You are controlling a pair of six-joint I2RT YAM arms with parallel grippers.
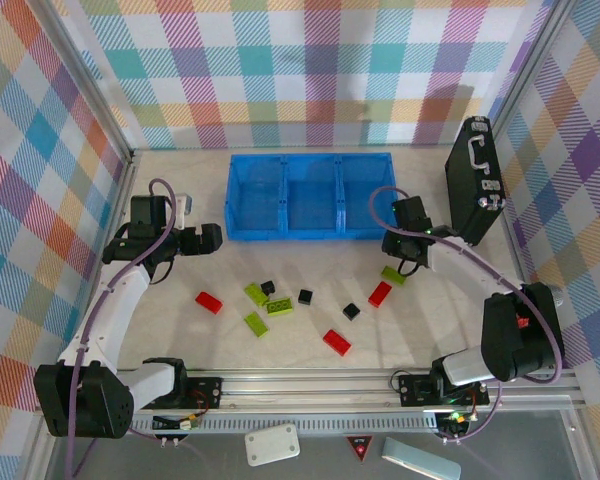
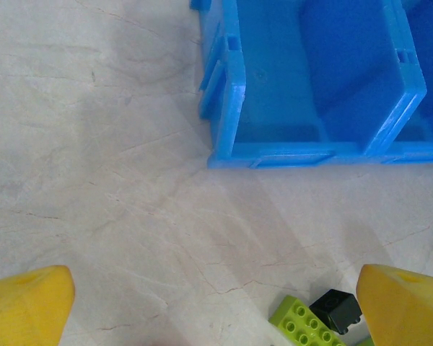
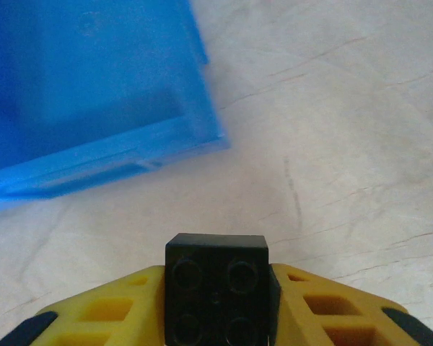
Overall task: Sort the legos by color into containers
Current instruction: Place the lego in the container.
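Red bricks (image 1: pixel 209 301), I count three: at nine, three and five o'clock of the scatter. Lime-green bricks (image 1: pixel 255 293) come to four, three bunched just off centre toward nine o'clock and one out at two o'clock. Black cubes (image 1: pixel 305 296) on the table make three, all near the centre, and a fourth black cube (image 3: pixel 216 281) sits pinched in the right gripper (image 3: pixel 216 299), so four altogether. One blue bin (image 1: pixel 280 235) at twelve o'clock, with three compartments. One black case (image 1: pixel 475 180) at two o'clock. Two arms, the left arm (image 1: pixel 115 300) and the right arm (image 1: pixel 470 265)
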